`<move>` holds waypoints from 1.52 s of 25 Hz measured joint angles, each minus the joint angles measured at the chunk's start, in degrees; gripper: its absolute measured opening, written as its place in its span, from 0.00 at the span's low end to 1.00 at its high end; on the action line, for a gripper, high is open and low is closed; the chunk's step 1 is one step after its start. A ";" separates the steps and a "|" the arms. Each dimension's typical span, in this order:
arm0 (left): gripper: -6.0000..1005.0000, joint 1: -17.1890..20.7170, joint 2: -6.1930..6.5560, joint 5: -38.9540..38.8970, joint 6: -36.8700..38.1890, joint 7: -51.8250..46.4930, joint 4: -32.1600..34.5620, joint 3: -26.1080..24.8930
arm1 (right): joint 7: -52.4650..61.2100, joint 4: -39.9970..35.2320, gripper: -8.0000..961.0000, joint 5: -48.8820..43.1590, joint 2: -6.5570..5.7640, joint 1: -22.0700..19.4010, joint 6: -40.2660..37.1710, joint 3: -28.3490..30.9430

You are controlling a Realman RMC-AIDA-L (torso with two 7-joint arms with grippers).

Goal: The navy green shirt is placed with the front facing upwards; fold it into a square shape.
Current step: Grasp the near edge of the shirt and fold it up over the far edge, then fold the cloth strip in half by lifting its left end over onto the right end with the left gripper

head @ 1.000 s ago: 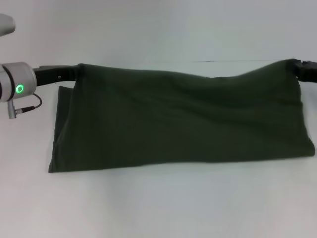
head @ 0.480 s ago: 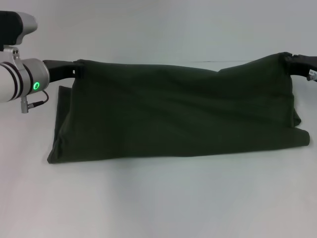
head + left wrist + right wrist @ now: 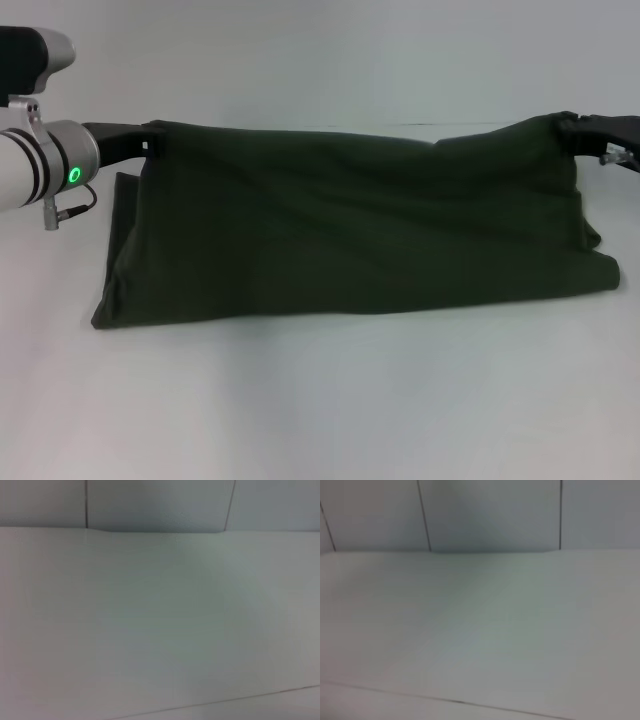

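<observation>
Mid-fold: the navy green shirt (image 3: 350,225) is slung between both grippers, long axis running straight across from one to the other. Left gripper (image 3: 152,141) is clamped on the top corner at its end, right gripper (image 3: 572,124) clamped on the opposite top corner – both at roughly the same height, right a touch higher. Fabric hangs down and toward the robot from the grippers; the lower folded edge rests on the white table (image 3: 320,410), near side. Upper edge sags slightly between the two grips, so the cloth isn't fully taut.

Neither arm is nearer – it's a symmetric hold, each forearm reaching in horizontally from its own side, fingers pointing inward along the shirt's top edge.

Wrist views show only bare tabletop and wall – no shirt or fingers there.

Next move likely is letting go of that held edge, laying it down on the far side
</observation>
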 joint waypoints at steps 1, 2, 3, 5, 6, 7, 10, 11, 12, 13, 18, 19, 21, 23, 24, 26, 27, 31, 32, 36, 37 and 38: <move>0.05 0.00 -0.07 -0.07 -0.26 -0.06 0.00 -0.12 | -0.01 -0.03 0.14 0.01 0.22 0.29 1.04 -1.21; 0.07 0.05 -0.14 -0.39 -0.62 -0.09 0.00 -0.21 | -0.05 -0.11 0.14 0.01 0.48 0.51 1.63 -2.02; 0.09 0.14 -0.18 -0.79 -1.02 -0.10 0.00 -0.27 | -0.08 -0.46 0.14 0.02 0.83 0.77 2.70 -2.64; 0.14 0.60 -0.34 -2.65 -2.86 -0.11 0.01 -0.34 | -0.11 -1.59 0.15 0.04 1.55 1.33 5.09 -3.20; 0.16 0.93 -0.40 -3.70 -3.93 -0.12 0.03 -0.35 | -0.14 -2.26 0.15 0.12 1.85 1.63 6.31 -3.26; 0.18 1.20 -0.46 -4.61 -4.71 -0.12 0.07 -0.35 | -0.16 -2.85 0.15 0.23 2.07 1.93 7.35 -3.26; 0.27 1.98 -0.52 -6.70 -6.41 -0.12 0.23 -0.35 | -0.17 -4.11 0.29 0.76 2.23 2.59 8.43 -3.70; 0.30 2.23 -0.56 -7.07 -6.63 -0.12 0.35 -0.35 | -0.05 -4.46 0.34 0.93 2.19 2.73 8.33 -3.92; 0.34 2.45 -0.60 -7.17 -6.61 -0.12 0.52 -0.34 | 0.25 -4.74 0.39 1.08 2.08 2.80 8.04 -4.09; 0.37 2.45 -0.60 -7.17 -6.61 -0.12 0.52 -0.34 | 0.72 -4.89 0.43 1.28 1.91 2.79 7.30 -4.16; 0.48 4.34 -0.93 -7.30 -1.57 -0.48 3.38 -0.14 | 6.28 -5.16 0.62 1.60 0.58 1.00 0.68 -4.95; 0.51 5.04 -0.94 -7.30 1.15 -0.86 4.50 0.01 | 8.02 -5.33 0.64 1.53 0.12 0.17 -1.73 -5.33; 0.55 6.82 -0.99 -7.31 7.78 -1.45 7.39 0.47 | 11.35 -6.11 0.68 1.49 -0.52 -1.57 -7.01 -6.13; 0.59 8.63 -1.30 -7.32 14.14 -1.54 10.64 0.87 | 15.19 -8.14 0.72 1.43 -0.89 -4.09 -13.22 -7.04; 0.62 9.58 -1.50 -7.31 17.12 -1.56 12.35 0.92 | 16.91 -9.56 0.74 1.46 -0.94 -5.34 -16.01 -7.35; 0.70 11.58 -1.82 -7.33 22.85 -1.78 15.35 0.99 | 20.87 -12.57 0.78 1.42 -0.96 -8.18 -22.23 -7.99; 0.74 12.32 -1.88 -7.28 24.97 -2.07 16.28 0.98 | 22.67 -13.90 0.79 1.34 -0.97 -9.27 -24.88 -8.16; 0.82 16.23 -1.90 -6.88 31.63 -3.07 20.30 0.98 | 30.64 -18.91 0.81 1.16 -1.78 -14.29 -34.03 -9.83; 0.82 17.23 -1.91 -6.96 32.82 -2.98 21.21 1.03 | 32.34 -19.57 0.81 1.14 -2.21 -15.30 -35.48 -10.42; 0.82 20.99 -1.99 -7.19 36.12 -2.40 23.73 1.01 | 38.05 -20.80 0.81 0.83 -4.47 -18.57 -39.96 -12.40; 0.82 21.53 -1.99 -7.09 36.57 -2.26 23.93 0.99 | 39.24 -20.81 0.81 0.27 -5.05 -19.12 -40.53 -12.64; 0.82 22.21 -2.00 -6.97 37.19 -2.01 24.15 1.01 | 40.00 -20.82 0.81 -0.44 -5.46 -19.40 -40.77 -12.70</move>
